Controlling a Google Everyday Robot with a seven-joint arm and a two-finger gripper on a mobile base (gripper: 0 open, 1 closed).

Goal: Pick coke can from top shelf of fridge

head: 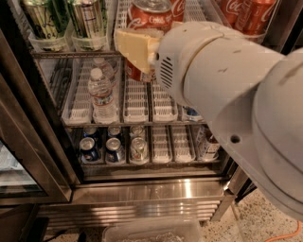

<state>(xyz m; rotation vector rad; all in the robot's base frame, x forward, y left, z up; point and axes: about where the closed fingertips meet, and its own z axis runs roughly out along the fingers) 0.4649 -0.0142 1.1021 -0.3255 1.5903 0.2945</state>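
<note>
My gripper is at the front of the fridge's top shelf, in the upper middle of the camera view. Its cream finger lies across a red coke can, whose lower part shows red beneath the finger. The can looks closer to the camera than the other cans and seems held out in front of the shelf. The other finger is hidden behind the can and the big white arm. More coke cans stand in the top shelf's right lanes.
Tall green-and-silver cans stand at the top left. Water bottles are on the middle shelf, and a blue can is partly hidden by the arm. Several blue and silver cans are on the lower shelf. The dark door frame is on the left.
</note>
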